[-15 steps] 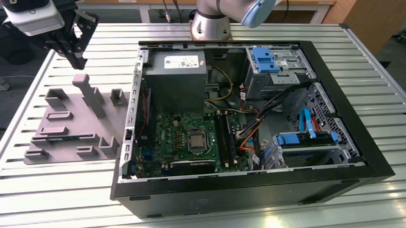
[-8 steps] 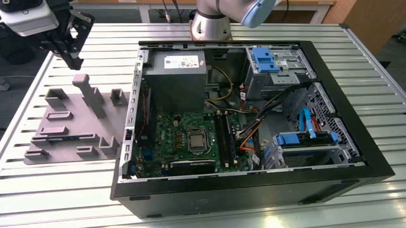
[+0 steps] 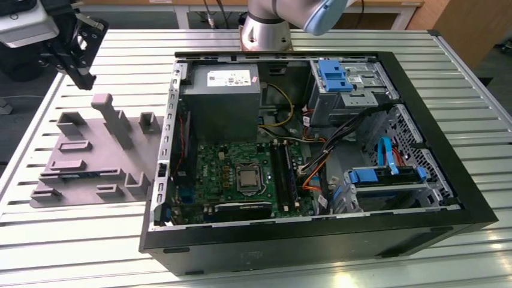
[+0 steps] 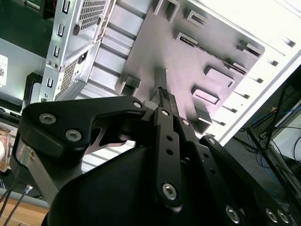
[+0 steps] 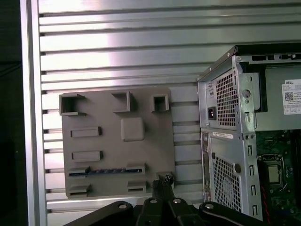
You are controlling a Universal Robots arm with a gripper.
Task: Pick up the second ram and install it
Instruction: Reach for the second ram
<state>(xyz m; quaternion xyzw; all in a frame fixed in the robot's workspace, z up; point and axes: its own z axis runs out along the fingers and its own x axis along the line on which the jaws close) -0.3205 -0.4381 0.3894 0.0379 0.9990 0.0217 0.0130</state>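
On the slatted aluminium table (image 3: pixel 88 240) I've got the open PC case (image 3: pixel 320 246) just beside a gray fixture plate (image 3: pixel 88 150), with wooden furniture (image 3: pixel 464 24) behind. The second ram (image 5: pixel 106 172) sits on edge in a slot of the plate: a thin dark-blue strip, and I can't make out the chips. The gripper (image 5: pixel 164 179) hangs over the plate's edge, fingers pressed together and empty.

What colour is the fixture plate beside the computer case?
The fixture plate is plain grey, clearest in the first wrist view.

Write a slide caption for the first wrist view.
Gripper above the gray fixture tray where the second ram lies, beside the open computer case.
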